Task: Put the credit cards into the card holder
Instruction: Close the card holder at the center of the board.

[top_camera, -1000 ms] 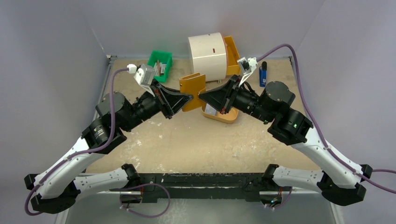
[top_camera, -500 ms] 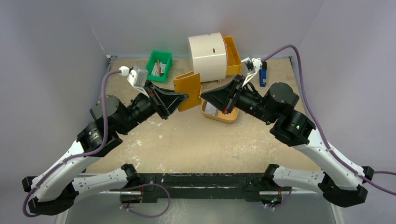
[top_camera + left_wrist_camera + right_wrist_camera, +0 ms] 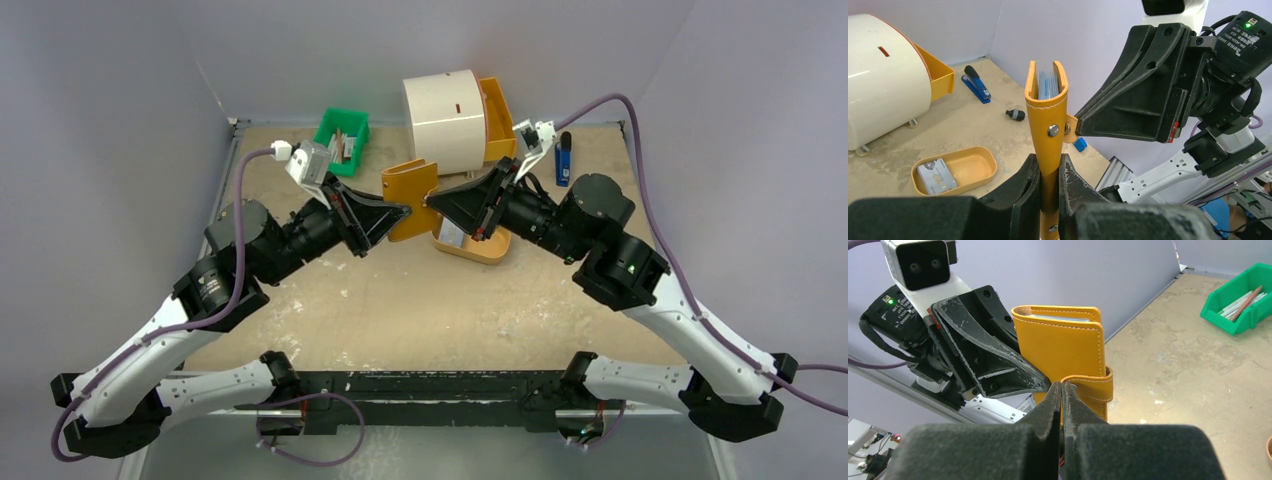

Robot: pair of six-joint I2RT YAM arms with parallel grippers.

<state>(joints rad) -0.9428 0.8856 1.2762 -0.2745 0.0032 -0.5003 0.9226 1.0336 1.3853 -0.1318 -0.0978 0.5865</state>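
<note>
The card holder (image 3: 412,195), an orange-tan wallet, is held upright in the air between both arms. My left gripper (image 3: 398,211) is shut on its spine from below, as the left wrist view shows (image 3: 1049,162). Pale blue cards (image 3: 1048,85) stand inside the folded holder (image 3: 1047,107). My right gripper (image 3: 432,203) is shut on the holder's strap tab (image 3: 1093,385), its jaws pressed together (image 3: 1062,387). Another grey credit card (image 3: 935,176) lies in the oval orange tray (image 3: 973,160).
The oval tray (image 3: 478,247) sits below the right gripper. A white round box (image 3: 445,120) with an orange drawer (image 3: 496,112) stands at the back. A green bin (image 3: 343,137) is back left, a blue stapler (image 3: 563,160) back right. Small black (image 3: 1015,115) and blue (image 3: 1079,145) bits lie on the table.
Half a second ago my left gripper had drawn the holder a little left, away from the right gripper. Now it is back to the right, against the right gripper's tip.
</note>
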